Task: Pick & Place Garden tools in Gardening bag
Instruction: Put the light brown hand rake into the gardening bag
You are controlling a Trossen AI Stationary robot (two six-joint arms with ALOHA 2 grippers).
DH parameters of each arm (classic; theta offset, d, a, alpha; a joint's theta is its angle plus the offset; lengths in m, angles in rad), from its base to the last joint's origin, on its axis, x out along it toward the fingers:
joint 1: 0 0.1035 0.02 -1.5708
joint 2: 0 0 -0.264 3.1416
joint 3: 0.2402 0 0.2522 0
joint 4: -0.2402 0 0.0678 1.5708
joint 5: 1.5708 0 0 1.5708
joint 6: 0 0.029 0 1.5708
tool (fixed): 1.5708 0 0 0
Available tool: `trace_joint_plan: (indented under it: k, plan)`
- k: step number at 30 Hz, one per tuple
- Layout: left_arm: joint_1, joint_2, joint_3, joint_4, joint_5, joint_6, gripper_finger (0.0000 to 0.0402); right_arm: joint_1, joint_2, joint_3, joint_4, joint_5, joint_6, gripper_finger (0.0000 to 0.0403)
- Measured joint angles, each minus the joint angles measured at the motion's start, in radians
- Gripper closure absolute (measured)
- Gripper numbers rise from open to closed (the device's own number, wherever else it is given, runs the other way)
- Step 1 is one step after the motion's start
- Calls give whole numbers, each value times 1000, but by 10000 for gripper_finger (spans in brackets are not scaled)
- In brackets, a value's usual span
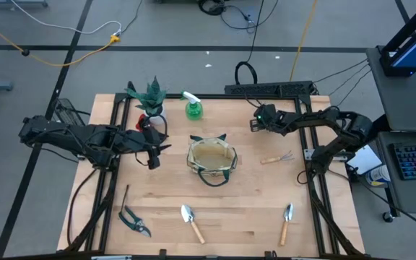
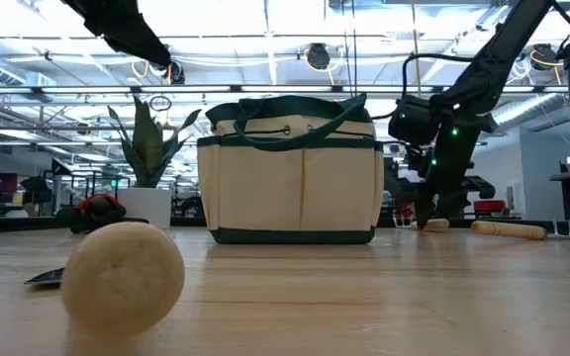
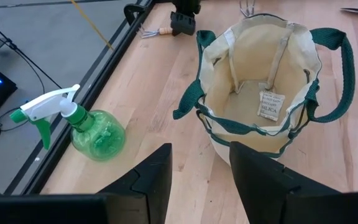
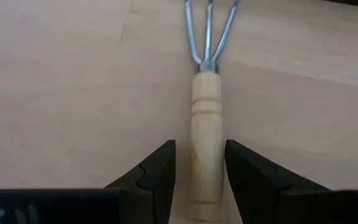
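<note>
The beige gardening bag [image 1: 211,159] stands upright at mid-table, holding only a small white packet [image 3: 269,104]. My right gripper [image 4: 201,165] is open, pointing down low over the table at the bag's far right [image 1: 260,121]. Its fingers stand on either side of the wooden handle of a small three-tined fork [image 4: 205,124] lying flat, without visible touch. The fork also shows in the left wrist view [image 3: 157,30]. My left gripper [image 3: 201,152] is open and empty, raised left of the bag [image 1: 154,157].
A second fork [image 1: 276,157] lies right of the bag. Two trowels [image 1: 192,222] [image 1: 286,220], shears [image 1: 133,222] and a thin tool [image 1: 125,196] lie near the front. The spray bottle [image 1: 192,108], a red item [image 1: 144,123] and the potted plant [image 1: 150,95] stand at the back.
</note>
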Motion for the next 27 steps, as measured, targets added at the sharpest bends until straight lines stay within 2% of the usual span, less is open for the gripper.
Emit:
trace_joint_plan:
  k: [5, 10, 20, 27]
  plan:
    - [0, 0, 0, 0, 0, 0, 234, 0, -2, -23, 8, 3, -74, 291]
    - [0, 0, 0, 0, 0, 0, 234, 0, -3, -30, 9, 1, -99, 341]
    - [0, 0, 0, 0, 0, -3, 234, 0, -4, -34, 82, -3, -219, 344]
    - [0, 0, 0, -1, 1, -3, 234, 28, -100, -35, 92, -4, -293, 344]
